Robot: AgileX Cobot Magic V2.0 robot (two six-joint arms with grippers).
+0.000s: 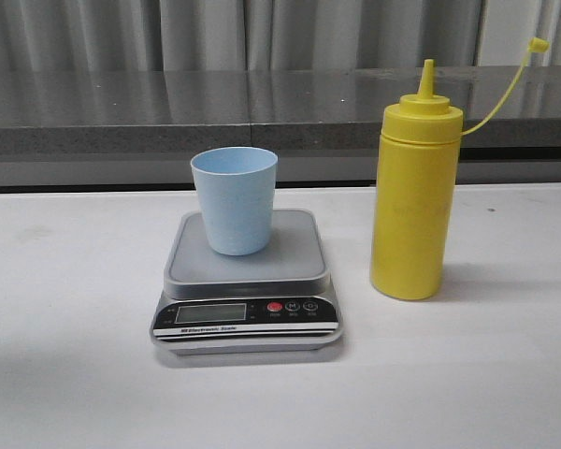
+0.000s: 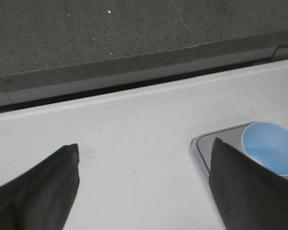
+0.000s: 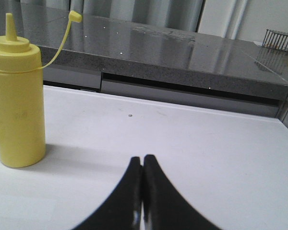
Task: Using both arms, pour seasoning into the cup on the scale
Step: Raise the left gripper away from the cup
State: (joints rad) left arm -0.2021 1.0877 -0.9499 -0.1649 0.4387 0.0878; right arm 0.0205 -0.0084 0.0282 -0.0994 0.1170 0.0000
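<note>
Left wrist view: gripper finger [image 2: 245, 187] hides part of cup [image 2: 273, 146] and scale [image 2: 204, 143].

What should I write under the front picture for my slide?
Blue cup standing on a kitchen scale, yellow squeeze bottle upright beside it, cap off.

Markings on the scale only, most too small to read

The scale [image 1: 247, 299] has a black front panel [image 1: 247, 313] with an LCD display [image 1: 210, 313] whose digits cannot be made out. Beside the display sit a red button [image 1: 275, 307] and two round buttons; the nearer [image 1: 293, 306] seems to bear an "M". A white strip of print [image 1: 202, 329] under the display reads "Electronic Scale". Bottle [image 1: 414, 187] and cup [image 1: 234, 199] show no lettering.
</note>
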